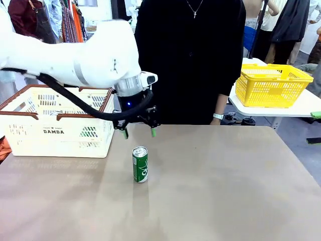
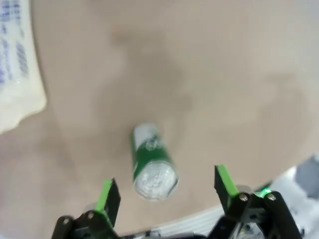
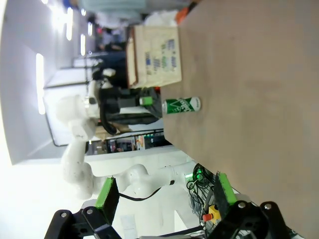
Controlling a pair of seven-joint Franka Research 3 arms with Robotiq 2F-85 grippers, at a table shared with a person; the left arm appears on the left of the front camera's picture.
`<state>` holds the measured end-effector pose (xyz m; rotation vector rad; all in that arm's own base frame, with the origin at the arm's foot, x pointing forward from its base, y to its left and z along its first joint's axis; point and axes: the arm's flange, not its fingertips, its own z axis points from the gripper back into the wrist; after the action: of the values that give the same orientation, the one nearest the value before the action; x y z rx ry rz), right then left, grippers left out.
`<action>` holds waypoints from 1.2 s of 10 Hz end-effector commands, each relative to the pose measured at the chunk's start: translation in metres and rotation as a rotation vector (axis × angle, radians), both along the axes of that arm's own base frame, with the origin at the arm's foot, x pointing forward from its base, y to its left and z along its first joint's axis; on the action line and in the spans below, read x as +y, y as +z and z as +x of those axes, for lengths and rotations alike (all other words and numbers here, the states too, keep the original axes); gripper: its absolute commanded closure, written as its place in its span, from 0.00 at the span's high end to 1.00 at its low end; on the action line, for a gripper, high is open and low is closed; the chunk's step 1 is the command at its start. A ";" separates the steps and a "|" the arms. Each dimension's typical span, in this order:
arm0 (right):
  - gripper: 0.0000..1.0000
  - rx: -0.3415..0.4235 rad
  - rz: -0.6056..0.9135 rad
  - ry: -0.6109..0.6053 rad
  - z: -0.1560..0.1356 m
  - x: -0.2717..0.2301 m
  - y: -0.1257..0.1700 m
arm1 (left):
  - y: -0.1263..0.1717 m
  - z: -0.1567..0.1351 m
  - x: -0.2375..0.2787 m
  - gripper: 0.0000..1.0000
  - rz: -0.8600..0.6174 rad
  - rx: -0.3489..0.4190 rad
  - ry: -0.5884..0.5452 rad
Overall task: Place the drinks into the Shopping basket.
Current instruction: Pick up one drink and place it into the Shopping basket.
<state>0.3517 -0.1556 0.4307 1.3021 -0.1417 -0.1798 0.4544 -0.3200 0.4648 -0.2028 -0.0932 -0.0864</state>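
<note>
Left gripper (image 1: 139,131) wide open, empty, hovering above brown table (image 1: 225,191) — green can (image 1: 140,164) upright just below, untouched. Shopping basket (image 1: 55,131) beside gripper, on its arm's side; yellow basket (image 1: 271,84) well off, behind.

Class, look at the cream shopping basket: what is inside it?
Through the slotted wall of the Shopping basket no contents can be made out; the left arm covers part of its opening, so its inside stays hidden.
</note>
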 end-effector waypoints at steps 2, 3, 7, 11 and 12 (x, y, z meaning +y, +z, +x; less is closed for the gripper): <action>1.00 0.012 0.001 0.006 -0.001 -0.002 0.005 | 0.009 -0.006 0.007 1.00 0.047 0.081 -0.026; 1.00 0.012 0.001 0.006 -0.001 -0.002 0.005 | 0.009 -0.006 0.007 1.00 0.047 0.081 -0.026; 1.00 0.012 0.001 0.006 -0.001 -0.002 0.005 | -0.029 -0.007 0.007 1.00 0.103 -0.023 0.069; 1.00 0.012 0.001 0.006 -0.001 -0.002 0.005 | -0.067 -0.018 0.008 1.00 0.138 0.057 0.060; 1.00 0.012 0.001 0.006 -0.001 -0.002 0.005 | -0.074 -0.019 0.004 1.00 0.134 0.077 0.030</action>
<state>0.3515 -0.1559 0.4307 1.3021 -0.1422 -0.1806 0.4345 -0.3127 0.3931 -0.0710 -0.0301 -0.0470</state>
